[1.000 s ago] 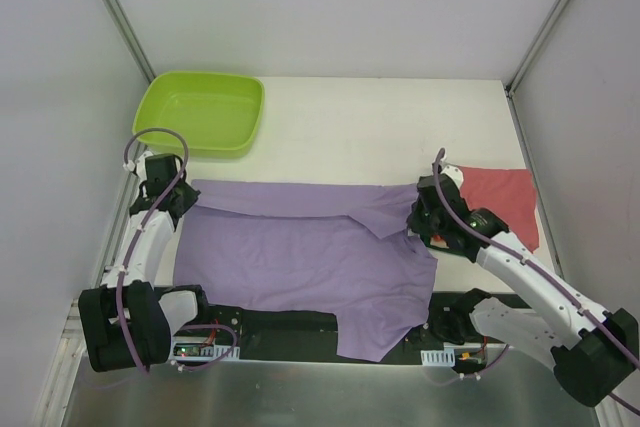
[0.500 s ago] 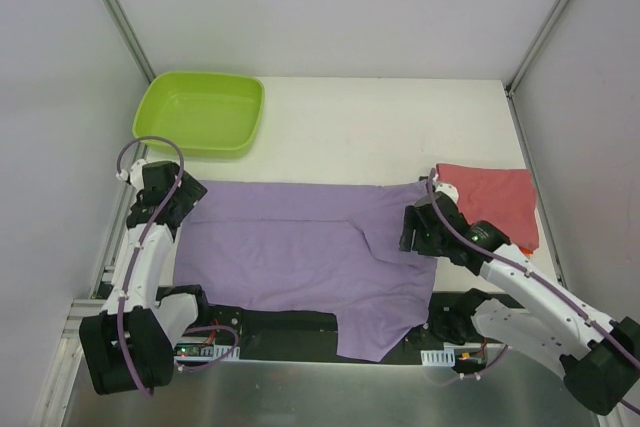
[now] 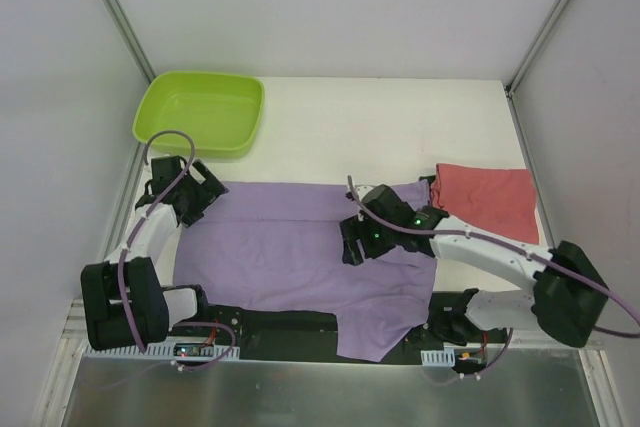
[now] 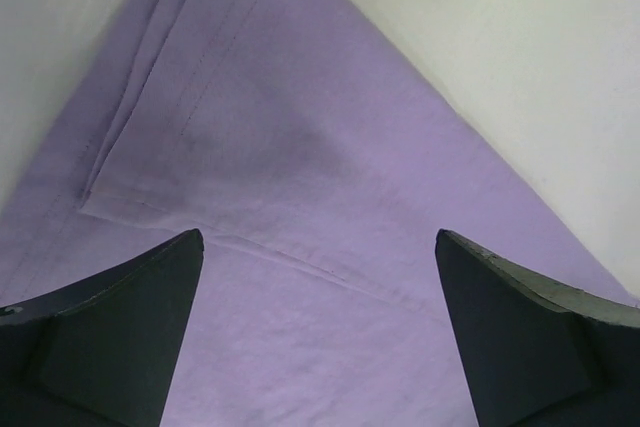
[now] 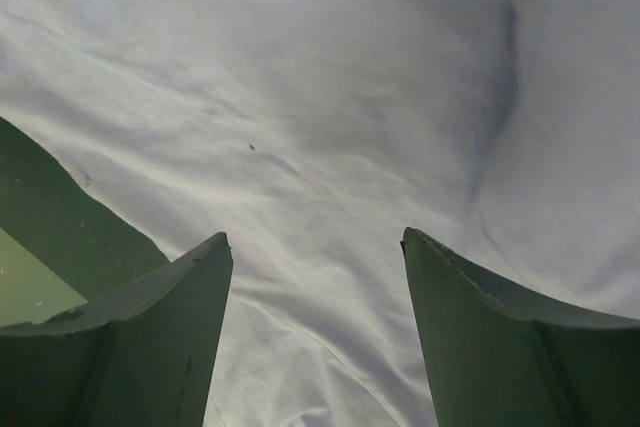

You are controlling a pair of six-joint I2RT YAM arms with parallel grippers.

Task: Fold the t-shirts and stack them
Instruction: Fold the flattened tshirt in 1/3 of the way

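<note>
The lilac-purple t-shirt (image 3: 290, 247) lies spread flat across the near half of the white table. My left gripper (image 3: 208, 195) is open just above its far left corner; in the left wrist view the folded-over edge of the shirt's body lies between and beyond the wide-open left gripper (image 4: 318, 237). My right gripper (image 3: 352, 242) hovers over the shirt's middle right, open. In the right wrist view the right gripper (image 5: 315, 235) holds nothing, with only wrinkled cloth (image 5: 330, 127) beneath. A folded red t-shirt (image 3: 488, 202) rests at the right edge.
A lime-green plastic tub (image 3: 200, 112) stands at the far left corner, just beyond the left gripper. The purple shirt's lower end (image 3: 375, 332) hangs over the front edge onto the black arm bases. White walls close in on both sides.
Both grippers opened and let go of the purple shirt, which now lies flat. The right gripper swung left to the shirt's middle; the left gripper shifted slightly right.
</note>
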